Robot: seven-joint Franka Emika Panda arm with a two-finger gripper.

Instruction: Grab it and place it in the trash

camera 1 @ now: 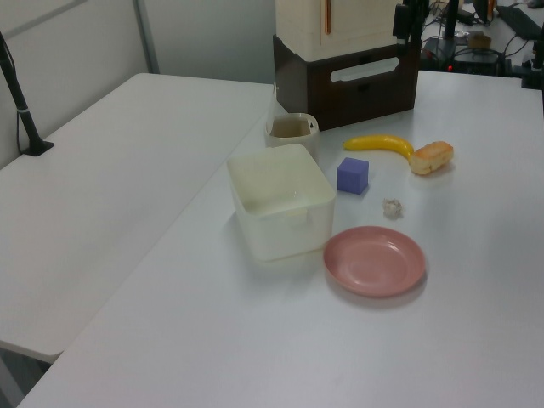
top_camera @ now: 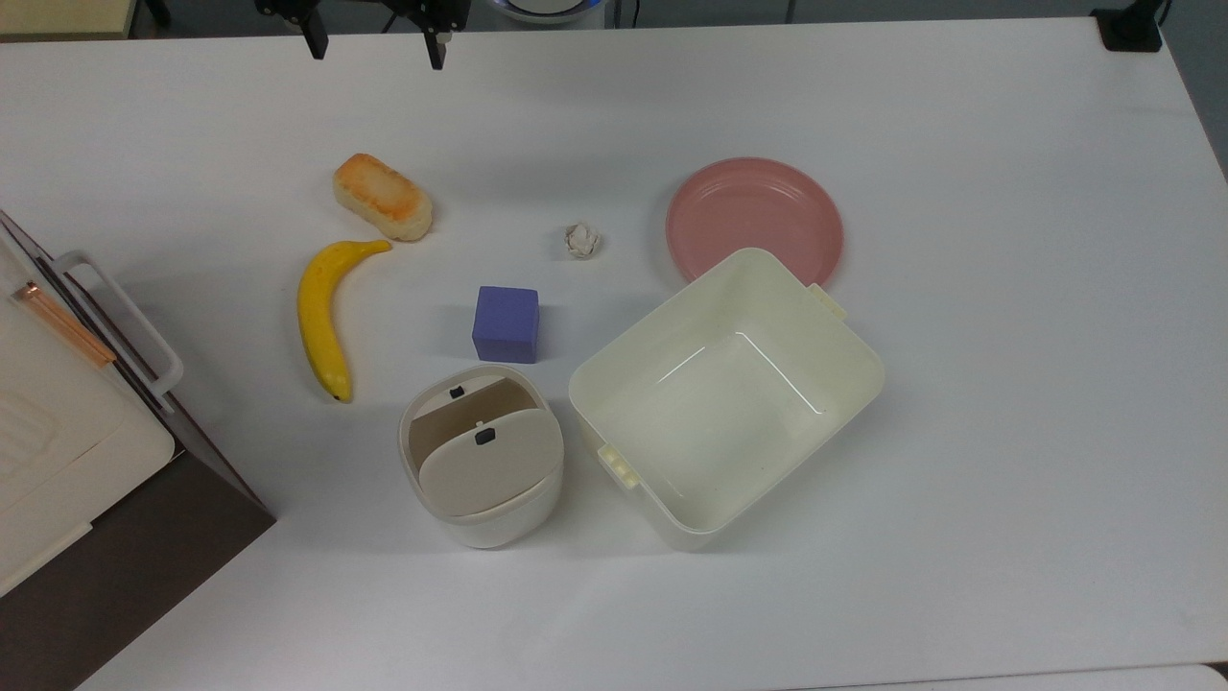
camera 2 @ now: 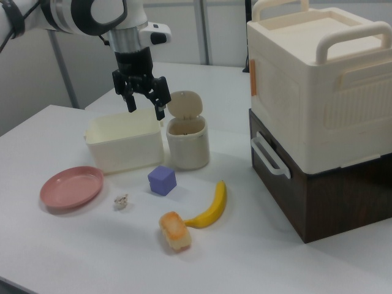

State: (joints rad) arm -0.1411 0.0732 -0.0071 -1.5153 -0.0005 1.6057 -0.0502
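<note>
A tiny crumpled white-grey paper ball (top_camera: pixel 582 240) (camera 1: pixel 392 206) (camera 2: pixel 121 201) lies on the white table between the purple cube and the pink plate. The trash (top_camera: pixel 480 456) (camera 1: pixel 291 132) (camera 2: pixel 185 138) is a small rounded off-white bin; its beige swing lid is tilted, showing the inside. My gripper (top_camera: pixel 374 43) (camera 2: pixel 146 107) hangs open and empty high above the table, at the top view's upper edge, well away from the paper ball. In the right view it appears above the cream tub and beside the bin.
A purple cube (top_camera: pixel 506 323), a banana (top_camera: pixel 324 312) and a bread roll (top_camera: pixel 383 196) lie near the ball. A pink plate (top_camera: pixel 758 216) touches a large cream tub (top_camera: pixel 844 384). A cream box on a brown cabinet (camera 2: pixel 318 116) stands at the top view's left.
</note>
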